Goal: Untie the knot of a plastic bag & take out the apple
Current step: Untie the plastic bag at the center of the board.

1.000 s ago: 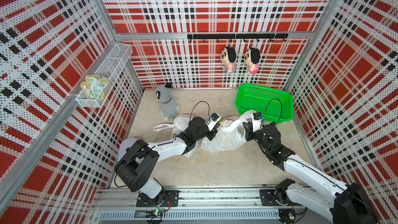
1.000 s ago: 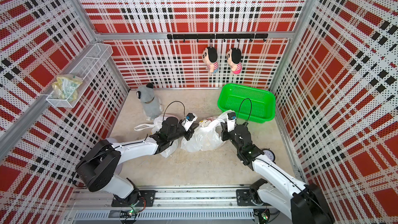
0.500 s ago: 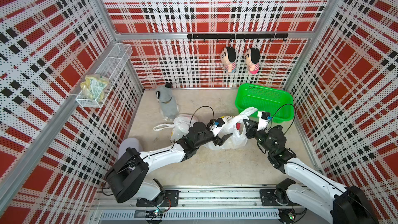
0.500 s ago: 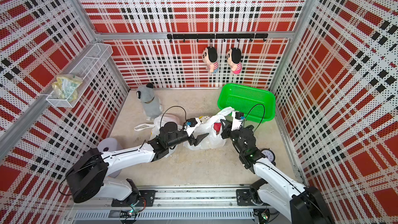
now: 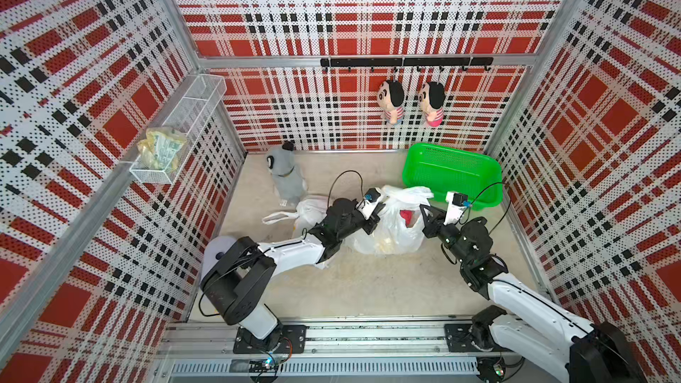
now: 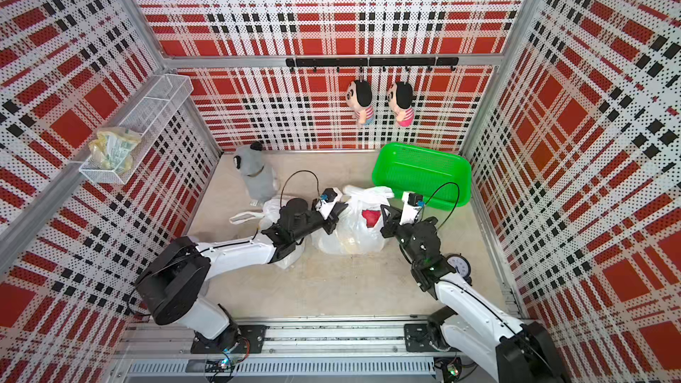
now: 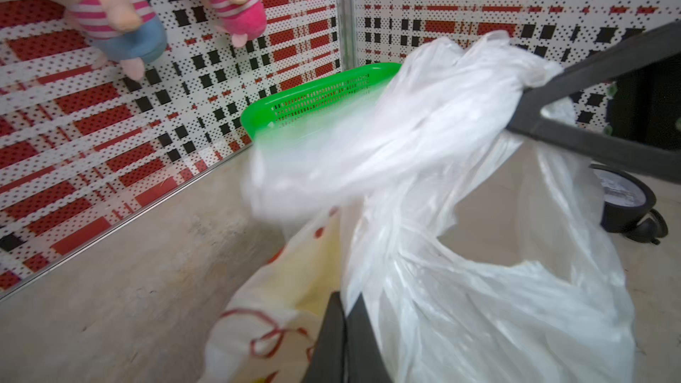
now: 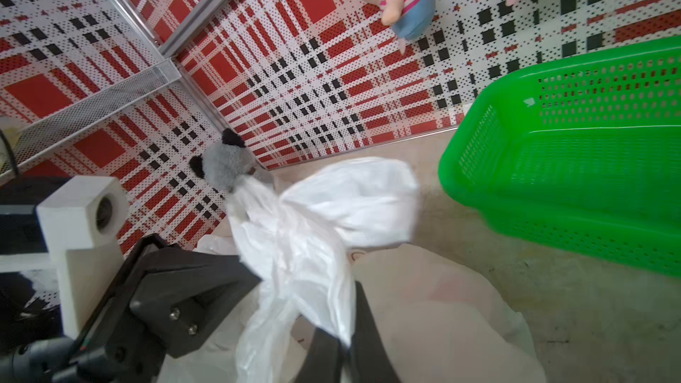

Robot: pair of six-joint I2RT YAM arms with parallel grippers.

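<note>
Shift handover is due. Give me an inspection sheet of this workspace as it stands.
Surface: beige floor, scuffed, no spills seen.
Job's things: plastic bag mid-floor; red item inside, likely the apple; knot not made out.
Clutter: second bag under the left arm, grey plush, green basket, round dial.
Hands: left hand and right hand each shut on the plastic bag's film.
Cables: left cable loop and right cable loop, both black; neither seen snagged.
Surroundings: plaid perforated walls, two dolls on a hook rail, wire shelf holding a packet.
</note>
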